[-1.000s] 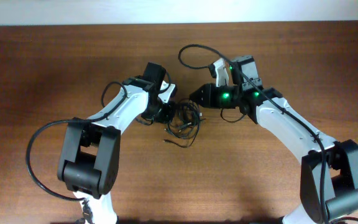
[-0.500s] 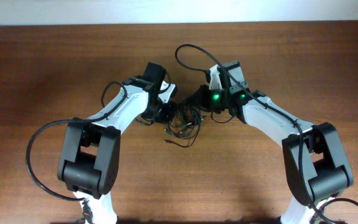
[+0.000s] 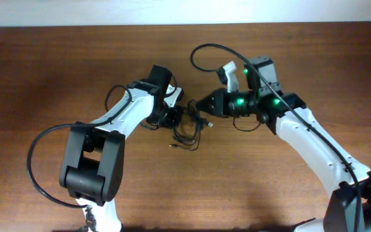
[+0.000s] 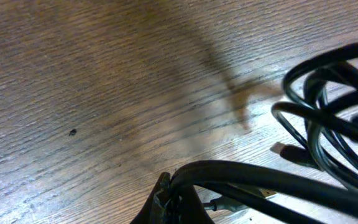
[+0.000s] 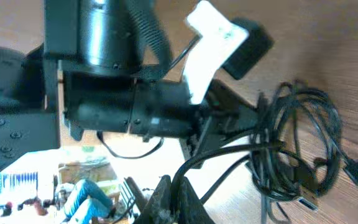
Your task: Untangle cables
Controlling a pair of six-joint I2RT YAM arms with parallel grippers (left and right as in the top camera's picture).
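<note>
Right gripper (image 3: 198,107) has risen since half second ago, and we see its arm swung wider. Its jaws are together, clamped on one thin cord running back into tangle. Left gripper (image 3: 173,118) sits at cables' left edge, jaws likewise pinched on cord. We find cables as loose black tangle pulled up off counter (image 3: 50,71), between both grippers, one plug end trailing at tangle's lower left.
</note>
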